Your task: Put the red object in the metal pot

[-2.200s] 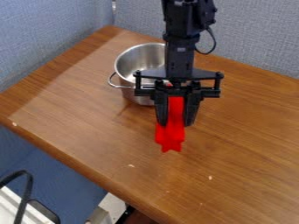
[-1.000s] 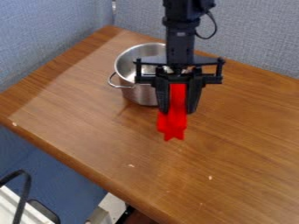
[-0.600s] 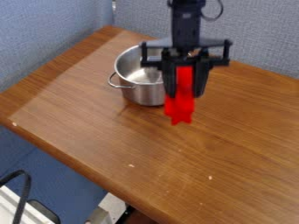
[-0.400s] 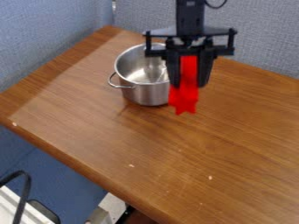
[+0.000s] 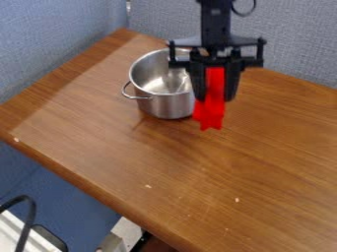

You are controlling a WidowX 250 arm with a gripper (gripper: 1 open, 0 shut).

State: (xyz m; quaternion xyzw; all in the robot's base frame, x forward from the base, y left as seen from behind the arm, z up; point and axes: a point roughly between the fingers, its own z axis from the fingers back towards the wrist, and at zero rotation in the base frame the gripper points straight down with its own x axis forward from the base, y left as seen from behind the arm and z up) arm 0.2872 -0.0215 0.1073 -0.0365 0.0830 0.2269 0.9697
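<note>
Lifted and carried toward the far edge of the tabletop [image 5: 79, 108], the red object [image 5: 211, 101] now hangs higher and farther back than in the earlier frames, where it dangled nearer the camera, in front of the pot and low over the wood. The gripper [image 5: 215, 84] points straight down with its jaws closed tight on the upper end of the red object, so the cloth hangs limply downward and its lower end hangs free, clear of the wood. The metal pot [image 5: 161, 84] stands just to the left of the hanging cloth in this view, its open mouth facing up and its inside apparently empty; it has not shifted between frames. That sideways offset is the relation the coming move seems to turn on: the cloth appears level with the pot's right wall rather than above its opening, so a shift to the left looks needed before any release, and the cloth, roughly as long as the pot is wide, may drape over the rim once let go.
</note>
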